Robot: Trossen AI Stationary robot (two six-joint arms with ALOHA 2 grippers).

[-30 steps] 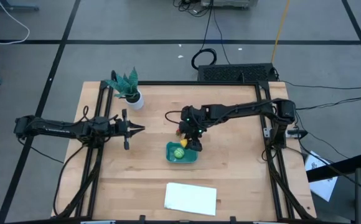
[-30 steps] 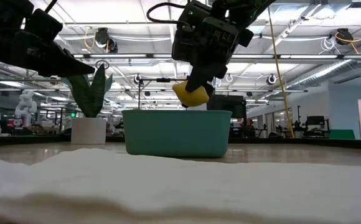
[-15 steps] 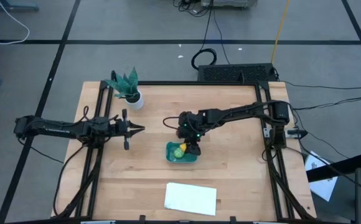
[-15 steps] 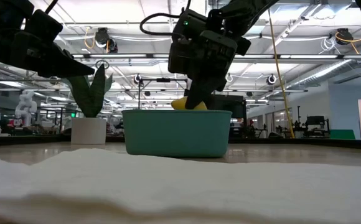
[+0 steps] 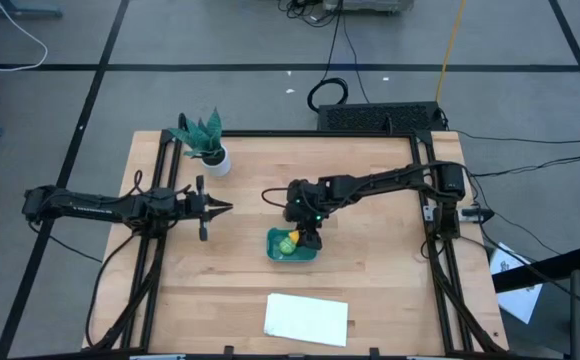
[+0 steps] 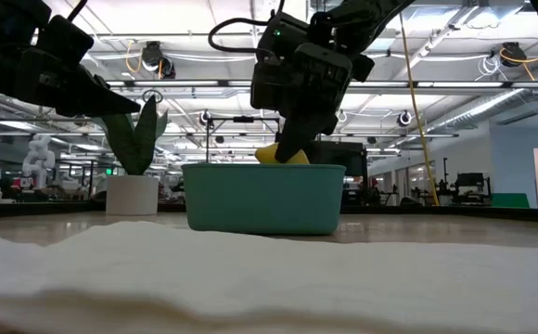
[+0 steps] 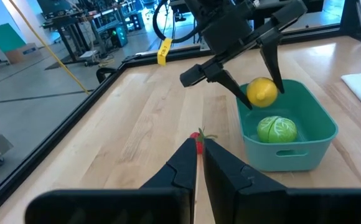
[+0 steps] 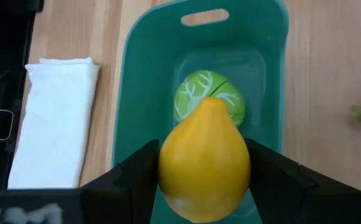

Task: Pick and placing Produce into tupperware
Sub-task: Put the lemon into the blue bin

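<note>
Across the wooden table [image 5: 370, 280], the right arm reaches in toward the middle, while the left arm waits out at the left side with its left gripper [image 5: 222, 208] pinched closed on nothing. Near the front edge lies a white cloth [image 5: 307, 318], and a potted plant [image 5: 206, 143] stands at the back left. The teal tupperware [image 5: 278, 255] sits mid-table. Over it hangs the right gripper [image 6: 286, 154], jaws partly spread and clamped on the yellow lemon [image 8: 204, 163], just at the rim. Inside the tub rests the green cabbage [image 7: 277, 129]. The small red piece [image 7: 199, 142] lies on the boards just beside the tub.
</note>
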